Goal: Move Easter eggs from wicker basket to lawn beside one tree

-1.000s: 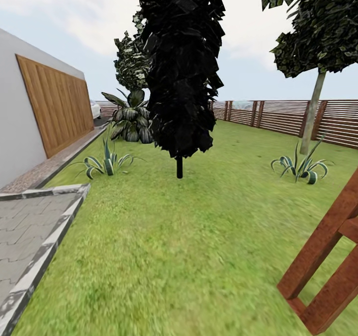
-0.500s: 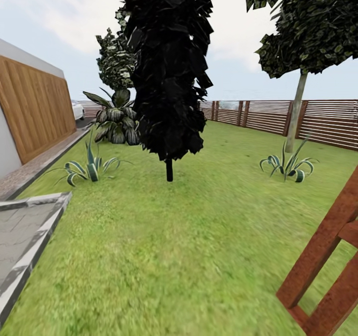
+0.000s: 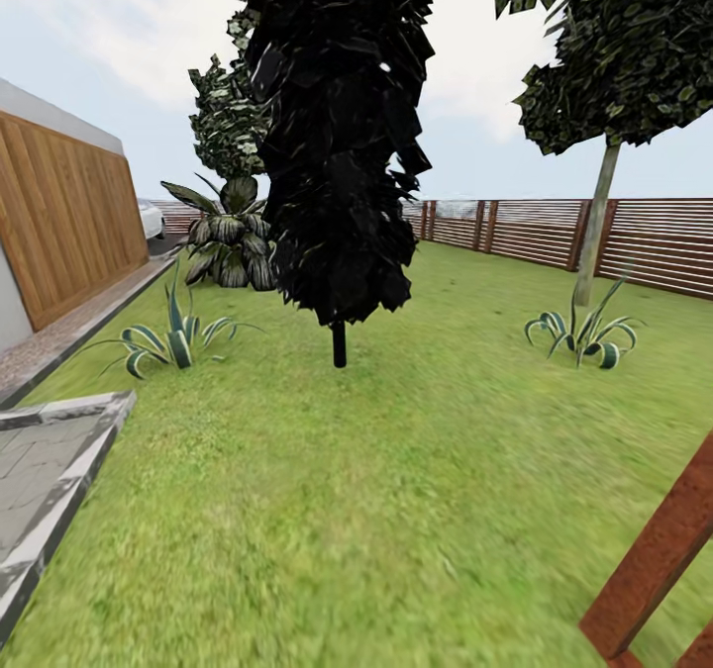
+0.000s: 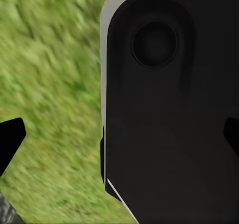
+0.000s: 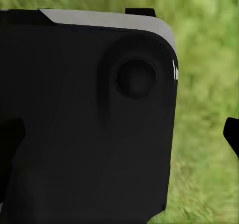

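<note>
Grass of the lawn (image 3: 396,510) lay ahead, conifer (image 3: 337,143) at twelve o'clock, since I was travelling; my pincers were wide open and empty.

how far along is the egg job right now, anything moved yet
Nothing looks done. The head view holds open lawn, a dark conifer, a thin-trunked tree by the fence and spiky plants, with no basket or eggs to be seen. In hand: both wrist views look down at grass past the robot's dark body, fingertips wide apart and empty. Left: finding the basket, all three eggs, a tree.
</note>
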### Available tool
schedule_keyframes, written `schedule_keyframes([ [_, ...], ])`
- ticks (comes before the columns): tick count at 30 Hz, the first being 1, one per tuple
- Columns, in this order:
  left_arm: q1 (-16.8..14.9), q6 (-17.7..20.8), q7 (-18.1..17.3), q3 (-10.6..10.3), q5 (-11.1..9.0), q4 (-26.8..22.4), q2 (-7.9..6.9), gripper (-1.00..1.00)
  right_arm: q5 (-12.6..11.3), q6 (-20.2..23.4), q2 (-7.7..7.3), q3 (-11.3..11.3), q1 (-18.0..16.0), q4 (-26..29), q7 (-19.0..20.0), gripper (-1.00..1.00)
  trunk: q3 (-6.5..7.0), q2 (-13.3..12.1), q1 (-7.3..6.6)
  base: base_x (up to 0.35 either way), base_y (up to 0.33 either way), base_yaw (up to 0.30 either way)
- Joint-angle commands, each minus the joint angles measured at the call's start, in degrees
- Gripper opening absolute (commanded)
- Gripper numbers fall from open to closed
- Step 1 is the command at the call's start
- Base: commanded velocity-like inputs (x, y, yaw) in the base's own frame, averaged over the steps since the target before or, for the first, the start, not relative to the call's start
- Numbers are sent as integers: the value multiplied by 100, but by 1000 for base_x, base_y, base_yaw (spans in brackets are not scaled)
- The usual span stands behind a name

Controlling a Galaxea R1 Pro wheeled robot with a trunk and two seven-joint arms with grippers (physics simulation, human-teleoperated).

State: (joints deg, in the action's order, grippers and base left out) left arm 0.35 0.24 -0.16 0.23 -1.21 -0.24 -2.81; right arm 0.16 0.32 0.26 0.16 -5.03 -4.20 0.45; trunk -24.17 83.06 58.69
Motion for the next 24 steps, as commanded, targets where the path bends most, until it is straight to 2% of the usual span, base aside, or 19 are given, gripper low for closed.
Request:
schedule_keyframes([
  [1, 0, 3, -2, 2, -14, -3, 0, 100, 1, 3, 0, 2, -7, -10, 6, 100, -4, 2, 4, 328, 98, 0],
  [24, 0, 3, 6, 3, -16, -3, 0, 100, 1, 3, 0, 2, -7, -10, 8, 100, -4, 2, 4, 329, 91, -7],
])
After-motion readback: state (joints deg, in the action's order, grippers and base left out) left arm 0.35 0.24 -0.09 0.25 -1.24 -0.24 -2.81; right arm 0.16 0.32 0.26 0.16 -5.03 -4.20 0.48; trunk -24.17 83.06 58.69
